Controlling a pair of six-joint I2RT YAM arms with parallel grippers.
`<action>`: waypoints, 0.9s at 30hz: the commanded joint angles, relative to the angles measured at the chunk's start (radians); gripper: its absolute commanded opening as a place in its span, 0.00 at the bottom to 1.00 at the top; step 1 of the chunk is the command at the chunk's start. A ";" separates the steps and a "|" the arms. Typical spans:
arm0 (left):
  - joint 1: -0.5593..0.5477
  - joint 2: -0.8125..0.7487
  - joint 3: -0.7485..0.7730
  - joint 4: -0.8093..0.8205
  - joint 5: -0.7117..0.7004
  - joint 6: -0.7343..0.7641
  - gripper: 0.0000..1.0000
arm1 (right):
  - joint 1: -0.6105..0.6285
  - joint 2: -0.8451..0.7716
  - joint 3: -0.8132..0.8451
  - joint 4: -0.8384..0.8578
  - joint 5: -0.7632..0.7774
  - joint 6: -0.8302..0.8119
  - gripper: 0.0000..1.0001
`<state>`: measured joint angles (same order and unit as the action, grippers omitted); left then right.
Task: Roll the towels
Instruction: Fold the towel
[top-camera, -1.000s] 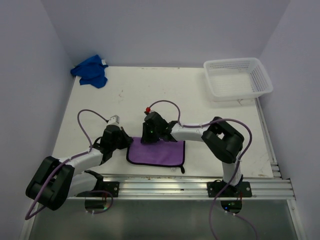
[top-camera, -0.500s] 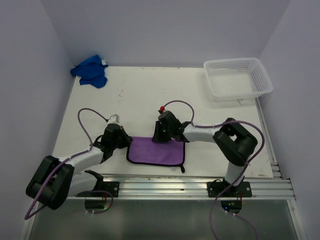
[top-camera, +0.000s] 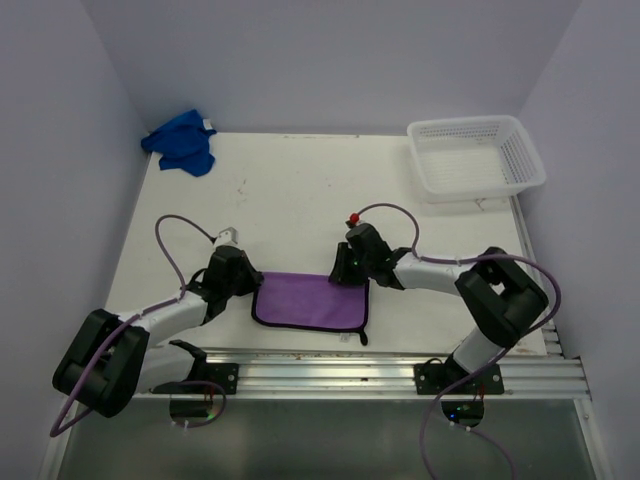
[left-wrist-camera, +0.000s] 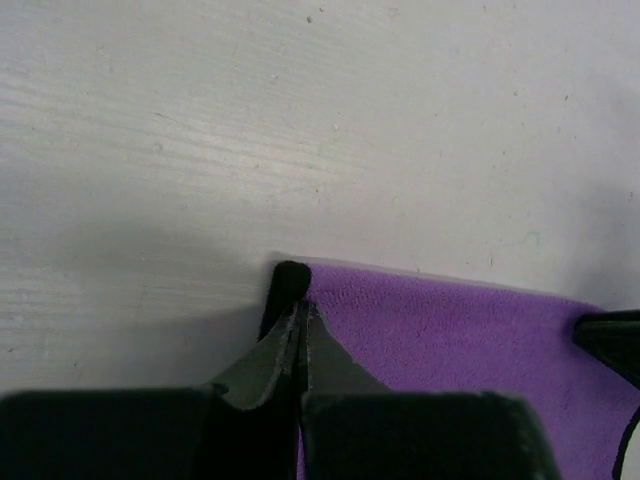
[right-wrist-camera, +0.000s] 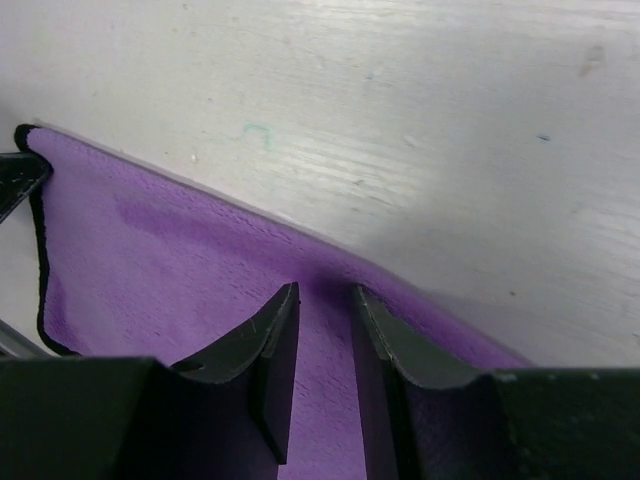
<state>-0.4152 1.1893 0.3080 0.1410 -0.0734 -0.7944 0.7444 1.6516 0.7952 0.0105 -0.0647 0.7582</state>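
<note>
Table (top-camera: 300, 200) w/ white basket (top-camera: 527, 160) far right, purple towel (top-camera: 310, 302) flat near-centre, blue towel (top-camera: 180, 145) bunched far left; left gripper (left-wrist-camera: 300, 312) pinched tight on purple towel's far-left corner, right gripper (right-wrist-camera: 324, 290) jaws narrowly apart over its far edge.

One purple towel (top-camera: 310, 301), one blue towel (top-camera: 180, 143), one white basket (top-camera: 465, 123), two arms (top-camera: 170, 315) (top-camera: 430, 272).

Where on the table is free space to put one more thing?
The bare middle of the table, between the blue towel and the basket, is free. The near edge is crowded: left gripper and right gripper flank the purple towel.
</note>
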 joint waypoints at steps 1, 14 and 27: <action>0.003 0.009 0.014 -0.046 -0.077 -0.002 0.00 | -0.043 -0.075 -0.053 -0.052 0.034 -0.042 0.33; 0.000 0.006 0.008 -0.003 -0.072 0.007 0.00 | -0.143 -0.184 -0.163 -0.070 -0.018 -0.109 0.35; -0.019 -0.074 0.008 0.048 -0.009 0.038 0.00 | -0.143 -0.401 -0.008 -0.273 -0.057 -0.207 0.47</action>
<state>-0.4202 1.1339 0.3088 0.1429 -0.0849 -0.7879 0.6056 1.3331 0.7326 -0.1837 -0.1253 0.6044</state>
